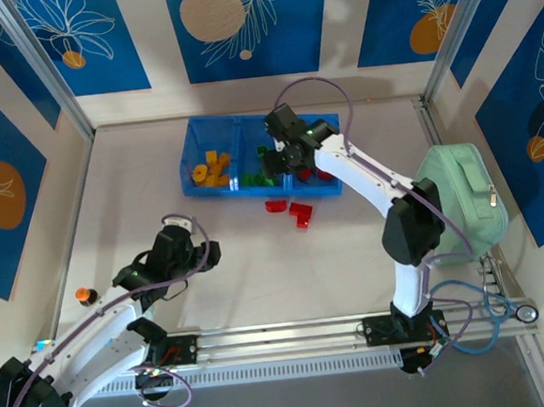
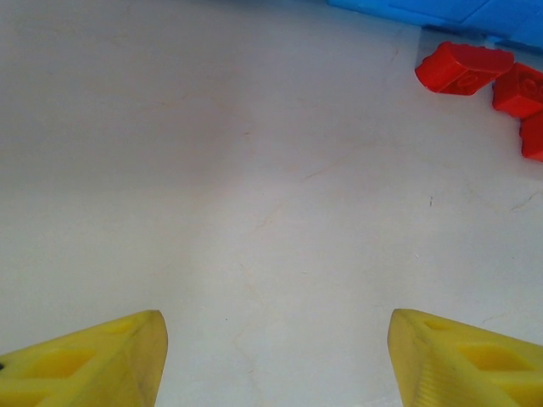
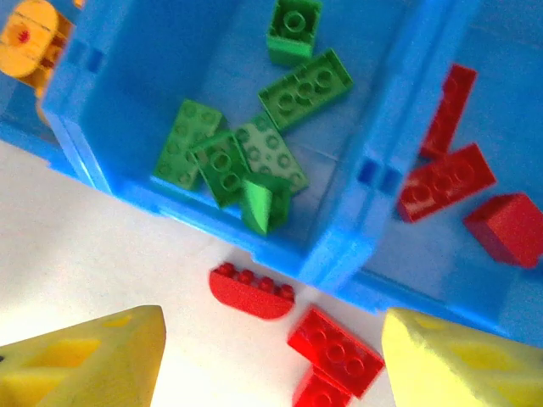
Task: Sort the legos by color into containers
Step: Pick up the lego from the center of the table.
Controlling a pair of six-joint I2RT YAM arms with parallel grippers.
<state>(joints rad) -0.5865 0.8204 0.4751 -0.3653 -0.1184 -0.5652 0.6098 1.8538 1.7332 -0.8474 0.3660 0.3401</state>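
Note:
The blue tray (image 1: 211, 123) lies at the back of the table and has three containers. Yellow-orange legos (image 1: 213, 169) fill the left one, green legos (image 1: 262, 171) the middle one, and red legos (image 1: 324, 173) the right one. Loose red legos (image 1: 274, 205) lie on the table just in front of the tray. My right gripper (image 1: 282, 155) hovers open over the tray's front wall (image 3: 373, 170). Beneath it are a curved red brick (image 3: 250, 292), a flat red brick (image 3: 335, 352) and the green pile (image 3: 229, 153). My left gripper (image 1: 205, 251) is open over bare table (image 2: 277, 339), with red bricks (image 2: 462, 68) far ahead.
A mint-green zippered case (image 1: 460, 198) sits at the right edge beside the right arm. A small orange-topped object (image 1: 86, 295) stands at the left edge. Bare white table stretches between the left gripper and the tray.

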